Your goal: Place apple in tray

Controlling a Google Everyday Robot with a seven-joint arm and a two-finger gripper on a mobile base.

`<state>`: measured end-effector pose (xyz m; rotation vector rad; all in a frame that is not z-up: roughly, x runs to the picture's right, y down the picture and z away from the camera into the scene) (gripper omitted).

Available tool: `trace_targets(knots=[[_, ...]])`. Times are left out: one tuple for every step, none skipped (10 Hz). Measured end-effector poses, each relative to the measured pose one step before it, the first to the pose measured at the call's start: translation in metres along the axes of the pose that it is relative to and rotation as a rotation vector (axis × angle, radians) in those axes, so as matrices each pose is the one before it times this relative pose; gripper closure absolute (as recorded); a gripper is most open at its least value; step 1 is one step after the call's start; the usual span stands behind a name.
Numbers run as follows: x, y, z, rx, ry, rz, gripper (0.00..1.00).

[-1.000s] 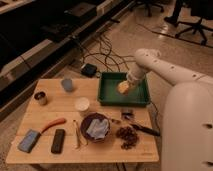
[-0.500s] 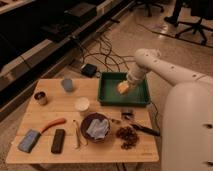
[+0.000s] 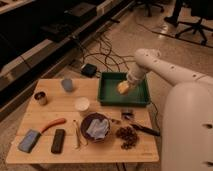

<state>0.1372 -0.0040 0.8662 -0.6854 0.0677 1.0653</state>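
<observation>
The dark green tray (image 3: 107,94) sits at the back right of the wooden table. The yellowish-orange apple (image 3: 123,88) is inside the tray, about at its middle, at the tip of my arm. My gripper (image 3: 126,85) reaches down above the tray from the right and sits right at the apple; I cannot tell whether the apple rests on the tray floor or hangs just above it.
On the table: a white cup (image 3: 82,104), a round dark bowl with blue cloth (image 3: 95,127), an orange stick (image 3: 53,124), a black remote (image 3: 58,140), a blue sponge (image 3: 29,140), a metal can (image 3: 40,97), a grey-blue cup (image 3: 67,84), dark clustered fruit (image 3: 127,136). Cables lie on the floor behind.
</observation>
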Motion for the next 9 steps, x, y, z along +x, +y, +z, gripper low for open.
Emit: trace_targets(knots=[[-0.00002, 0.0, -0.00005, 0.00005, -0.00006, 0.0, 0.5], [0.00001, -0.00002, 0.00002, -0.00002, 0.00002, 0.0, 0.38], [-0.00001, 0.00003, 0.00002, -0.00002, 0.00003, -0.00004, 0.28], [0.00001, -0.00003, -0.00003, 0.00003, -0.00003, 0.00007, 0.23], [0.00002, -0.00003, 0.00003, 0.00004, 0.00003, 0.00004, 0.2], [-0.00008, 0.00005, -0.00005, -0.00003, -0.00009, -0.0001, 0.2], [0.00006, -0.00004, 0.00002, 0.00001, 0.00004, 0.00007, 0.2], [-0.00002, 0.0, 0.00001, 0.00004, -0.00001, -0.00007, 0.2], [-0.00002, 0.00004, -0.00001, -0.00007, 0.00001, 0.00001, 0.2]])
